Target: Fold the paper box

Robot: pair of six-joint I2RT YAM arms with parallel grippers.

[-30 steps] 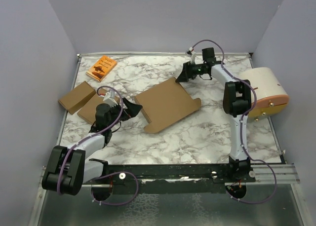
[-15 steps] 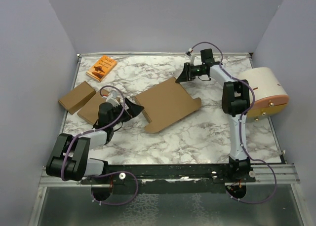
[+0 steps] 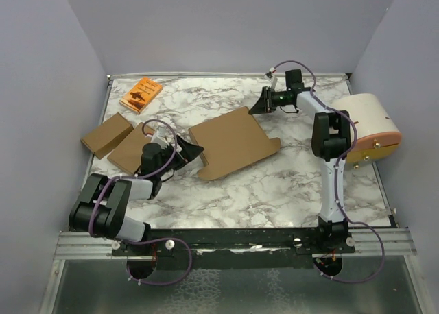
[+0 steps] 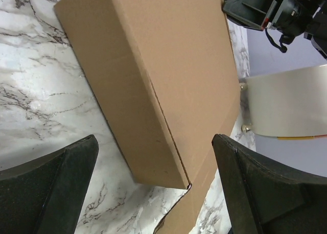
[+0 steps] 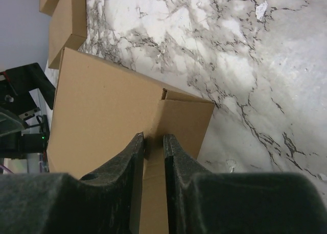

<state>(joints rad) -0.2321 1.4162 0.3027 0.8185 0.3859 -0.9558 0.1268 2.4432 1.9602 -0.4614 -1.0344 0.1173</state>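
The paper box (image 3: 233, 141) is a flat brown cardboard piece lying mid-table, with a flap sticking out at its right corner. My left gripper (image 3: 192, 151) lies low at the box's left edge, open wide. In the left wrist view the box (image 4: 168, 65) and its near corner sit just ahead of the spread fingers of that gripper (image 4: 154, 142), touching neither. My right gripper (image 3: 255, 109) is at the box's far corner. The right wrist view shows this gripper (image 5: 153, 138) nearly shut, pinching the fold between the box top (image 5: 102, 116) and a side flap.
A small orange book (image 3: 141, 94) lies at the far left. Two flat brown cardboard pieces (image 3: 106, 134) (image 3: 130, 148) lie left of my left arm. A beige rounded device (image 3: 367, 125) stands at the right edge. Grey walls enclose the marble table (image 3: 274, 184).
My right gripper's jaws closed down on the box's far corner and drew slightly right, the box shifting with it. My left arm sank lower, its gripper staying open at the box's left edge.
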